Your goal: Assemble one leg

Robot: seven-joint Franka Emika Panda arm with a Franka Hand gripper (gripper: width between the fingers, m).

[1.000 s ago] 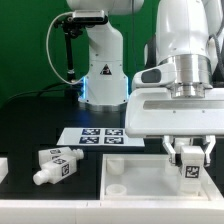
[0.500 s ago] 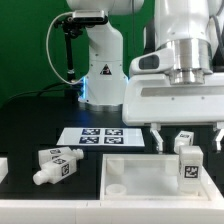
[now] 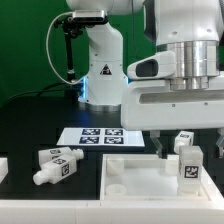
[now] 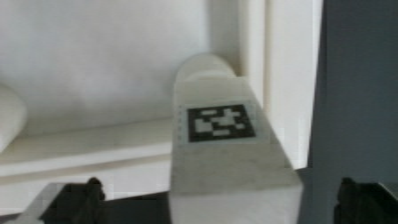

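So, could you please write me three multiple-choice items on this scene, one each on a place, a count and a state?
1. Where does the upright leg stand?
A. on the marker board
B. at a corner of the tabletop
C. on the black table

2. How many tags show on the marker board?
A. four
B. one
C. nine

3. The gripper is:
A. shut on the leg
B. open above the leg
C. out of view

Answers: 1 B, the leg rises from the tabletop's corner; 2 A, four squares show; 3 B, its fingers stand apart, clear of the leg.
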